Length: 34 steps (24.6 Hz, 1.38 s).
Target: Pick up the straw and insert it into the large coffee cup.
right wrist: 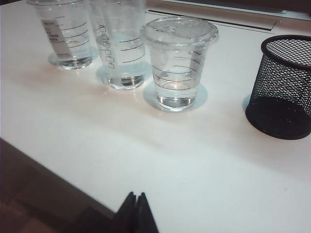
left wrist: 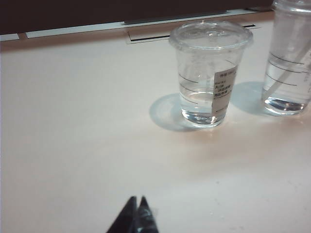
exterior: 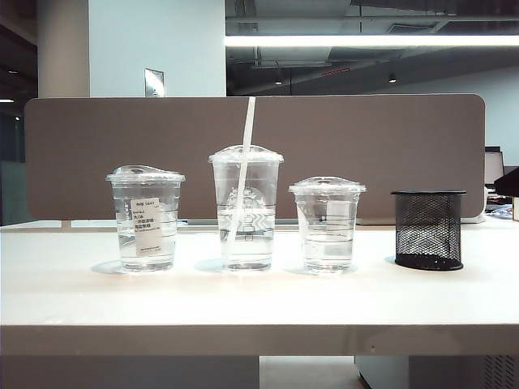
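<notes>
You've got the straw (exterior: pixel 242 174) standing tilted in the large coffee cup (exterior: pixel 246 209), poking up through its domed lid, middle of the three cups on the table (exterior: pixel 243 300). Labelled cup (exterior: pixel 146 219) one side, shortest cup (exterior: pixel 328 224) and black mesh holder (exterior: pixel 428 229) the other. Left gripper (left wrist: pixel 136 213) is closed and empty, low over bare table near the labelled cup. Right gripper (right wrist: pixel 136 209) is closed and empty at the table's front edge.

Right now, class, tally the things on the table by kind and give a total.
Clear lidded cups: 3 (labelled cup, large coffee cup, shortest cup)
Straw: 1
Black mesh holder: 1
Total: 5
</notes>
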Each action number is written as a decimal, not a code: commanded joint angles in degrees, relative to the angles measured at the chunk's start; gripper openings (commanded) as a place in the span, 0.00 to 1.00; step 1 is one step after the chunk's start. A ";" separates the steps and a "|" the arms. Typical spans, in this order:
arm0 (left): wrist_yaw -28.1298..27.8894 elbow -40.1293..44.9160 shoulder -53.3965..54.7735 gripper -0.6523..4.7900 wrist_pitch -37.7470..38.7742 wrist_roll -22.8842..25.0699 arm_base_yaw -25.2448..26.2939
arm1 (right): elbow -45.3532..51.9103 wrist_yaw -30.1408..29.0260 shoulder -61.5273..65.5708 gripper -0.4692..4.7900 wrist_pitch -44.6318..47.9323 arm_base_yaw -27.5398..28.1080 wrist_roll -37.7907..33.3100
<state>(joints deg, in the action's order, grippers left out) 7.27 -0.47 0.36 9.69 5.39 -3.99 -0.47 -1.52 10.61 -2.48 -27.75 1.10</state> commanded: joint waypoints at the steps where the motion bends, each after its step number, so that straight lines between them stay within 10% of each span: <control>1: -0.17 -0.04 0.04 0.11 0.11 0.20 0.04 | 0.42 0.11 -0.09 0.09 0.92 -0.07 -0.02; 19: -0.15 -0.04 0.04 0.11 0.11 0.20 0.09 | 0.44 -0.55 -2.69 0.09 0.55 1.25 -0.02; 34: 0.02 -0.04 0.04 0.11 0.11 0.20 0.09 | 0.42 3.61 -10.60 0.09 0.87 21.31 -0.04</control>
<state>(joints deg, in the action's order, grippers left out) 7.27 -0.47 0.36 9.72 5.39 -3.97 -0.45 -0.67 0.08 -2.07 -6.31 1.10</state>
